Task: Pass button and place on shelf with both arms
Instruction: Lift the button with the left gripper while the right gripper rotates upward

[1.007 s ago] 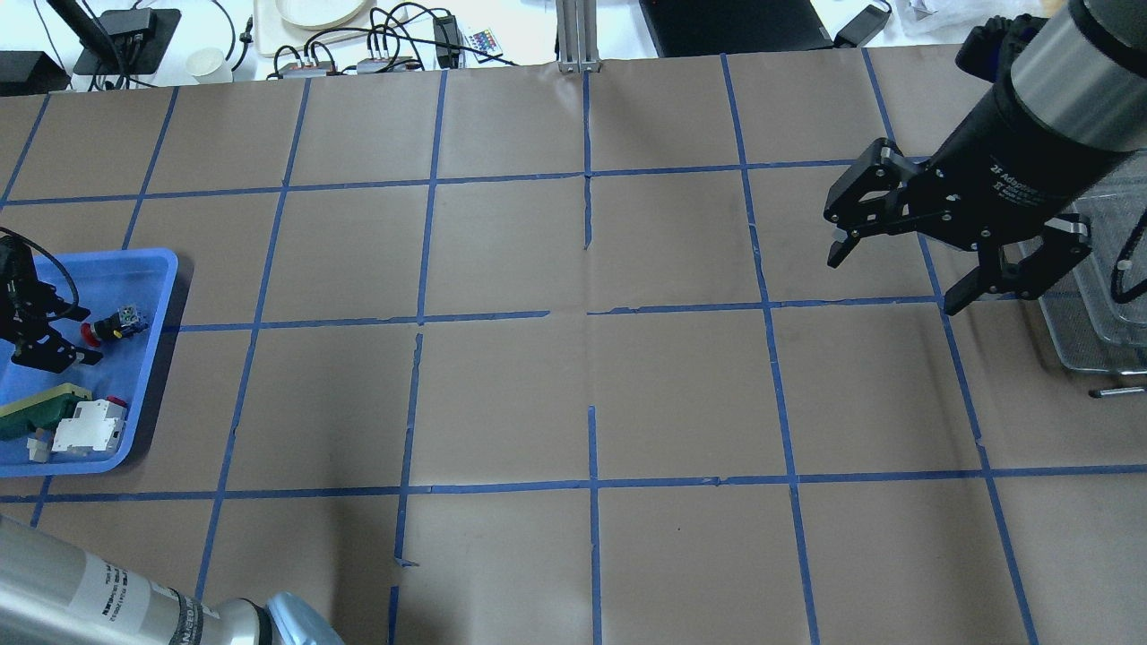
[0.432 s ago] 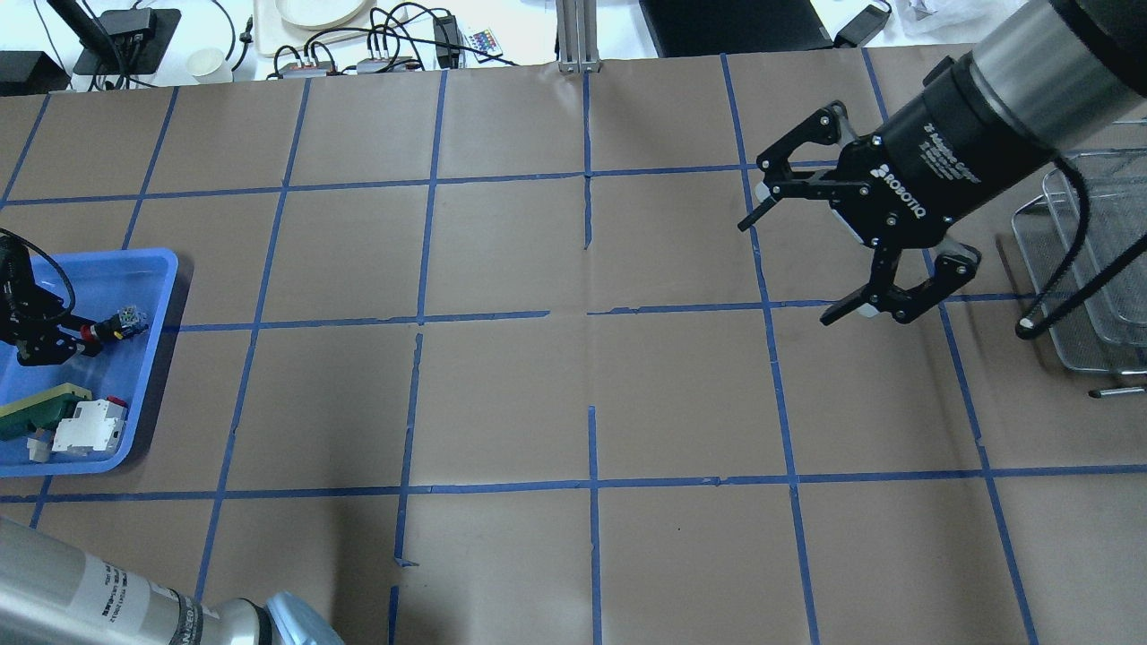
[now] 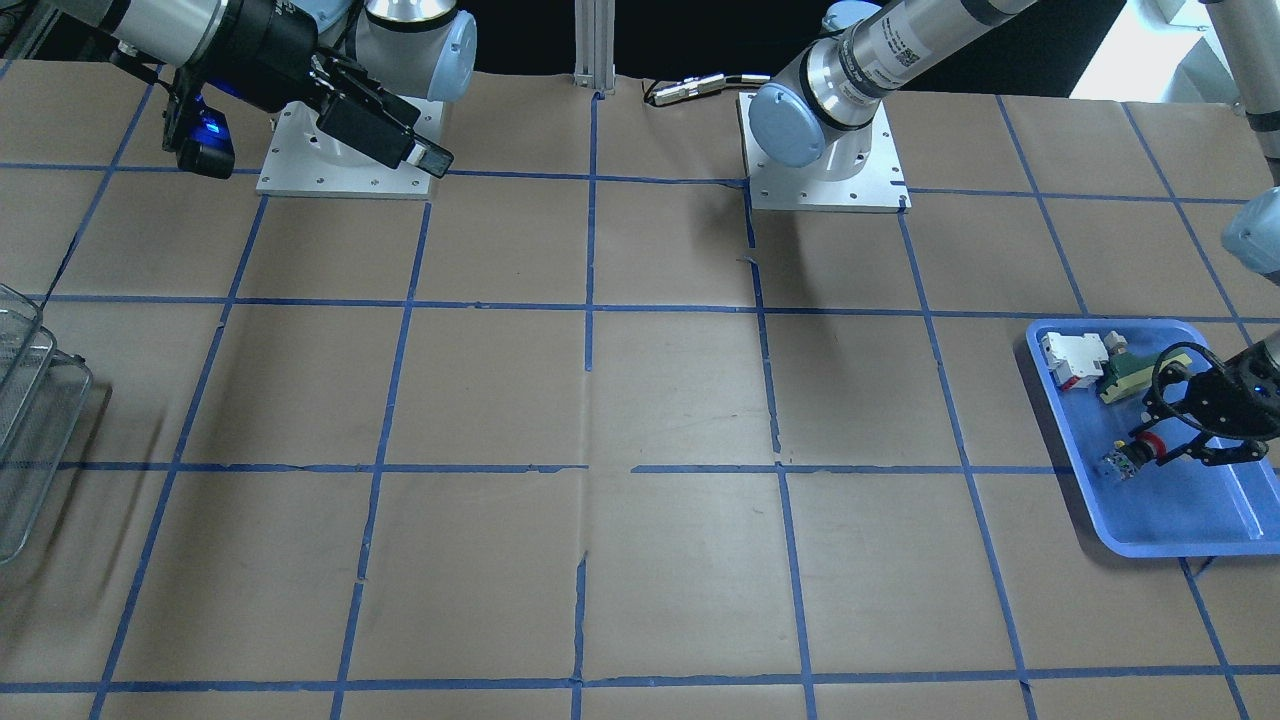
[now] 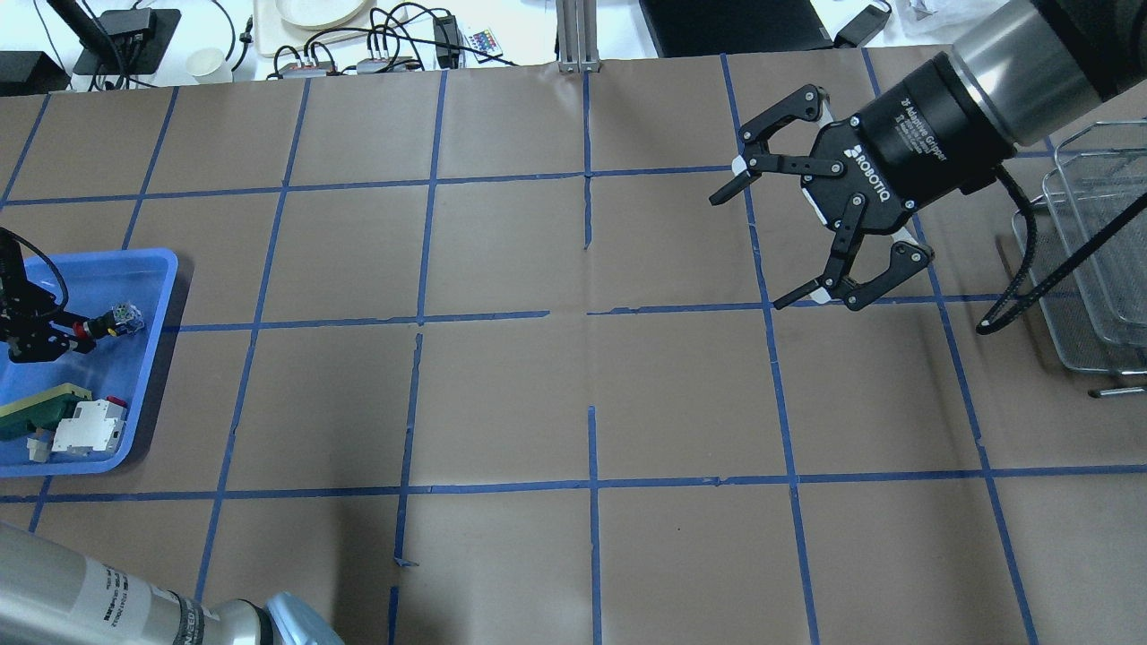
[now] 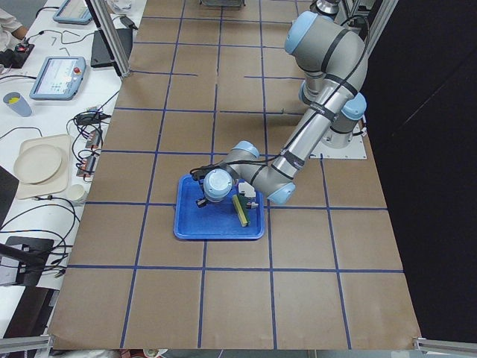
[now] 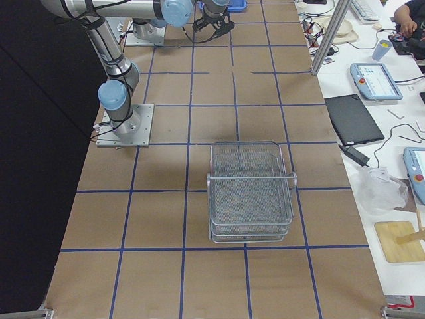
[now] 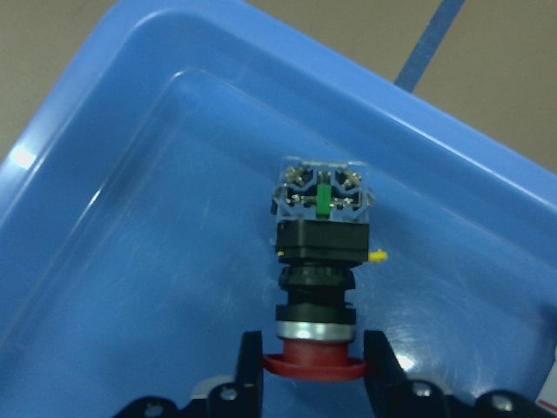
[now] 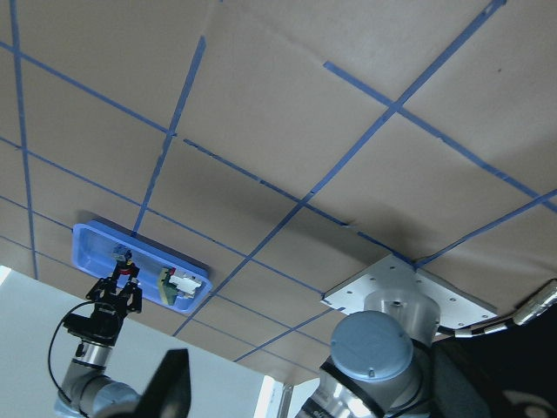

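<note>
Since a second ago, the right hand (image 4: 749, 252) has swung off the shelf (image 4: 1093, 269) toward the middle of the surface (image 4: 502, 403), and the left hand (image 7: 313, 366) has closed on the button (image 7: 319, 252).

Nothing lies between the two hands but brown paper ruled into squares by blue tape. The right hand hangs above it with its black fingers spread wide and nothing between them. The shelf stands at the far right, a silver wire-mesh rack of stacked basket levels with rounded rims.

At the far left, the blue tray (image 4: 134, 260), smooth glossy plastic with a raised lip, holds three things. The button lies inside it, its red mushroom head pinched between the left hand's narrow black fingers (image 7: 248, 366), its black collar and pale blocky rear pointing away from the hand. Nearer the robot sit the green-and-yellow wedge (image 4: 40, 412) and the white-and-red block (image 4: 88, 425), touching one another, apart from the button. Whether the button rests on the tray floor cannot be told.
</note>
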Tool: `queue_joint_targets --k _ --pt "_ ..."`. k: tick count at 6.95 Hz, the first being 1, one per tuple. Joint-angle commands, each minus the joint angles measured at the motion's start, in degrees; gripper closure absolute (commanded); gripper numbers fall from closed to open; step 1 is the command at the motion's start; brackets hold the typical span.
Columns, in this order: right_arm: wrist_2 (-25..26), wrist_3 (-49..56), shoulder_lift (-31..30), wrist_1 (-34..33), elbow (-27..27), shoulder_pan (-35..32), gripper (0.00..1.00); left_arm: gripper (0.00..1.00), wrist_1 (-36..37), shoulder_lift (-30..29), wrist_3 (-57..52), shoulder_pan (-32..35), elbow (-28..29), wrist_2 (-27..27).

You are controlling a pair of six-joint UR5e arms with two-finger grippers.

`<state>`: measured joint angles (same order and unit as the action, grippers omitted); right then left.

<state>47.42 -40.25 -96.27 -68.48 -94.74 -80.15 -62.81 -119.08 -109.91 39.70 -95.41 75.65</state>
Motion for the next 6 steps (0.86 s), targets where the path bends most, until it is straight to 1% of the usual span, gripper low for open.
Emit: queue_joint_targets --k 1,2,3,4,5,6 --pt "-9.39 0.17 4.06 1.76 -0.01 2.45 0.00 0.81 -9.11 8.38 0.05 1.95 -0.12 -0.32" --pt "-11.63 0.26 4.77 2.73 -0.01 2.98 0.00 0.82 -14.57 12.95 0.74 4.14 -0.82 -2.41" --pt "-12.00 0.61 4.95 3.17 -0.09 3.16 0.00 0.82 -17.84 15.69 0.92 6.86 -0.83 -3.65" --pt "-14.00 0.26 5.83 3.09 -1.31 3.16 0.00 0.83 -22.57 18.59 0.14 10.80 -1.17 -5.58" --pt "-15.59 -0.44 5.49 3.09 -2.54 3.25 0.00 0.84 -28.97 23.41 1.44 15.45 -1.53 -6.12" --pt "-16.39 -0.45 5.74 3.00 -2.64 3.60 0.00 0.84 -30.95 25.98 1.71 19.59 -1.70 -6.12"
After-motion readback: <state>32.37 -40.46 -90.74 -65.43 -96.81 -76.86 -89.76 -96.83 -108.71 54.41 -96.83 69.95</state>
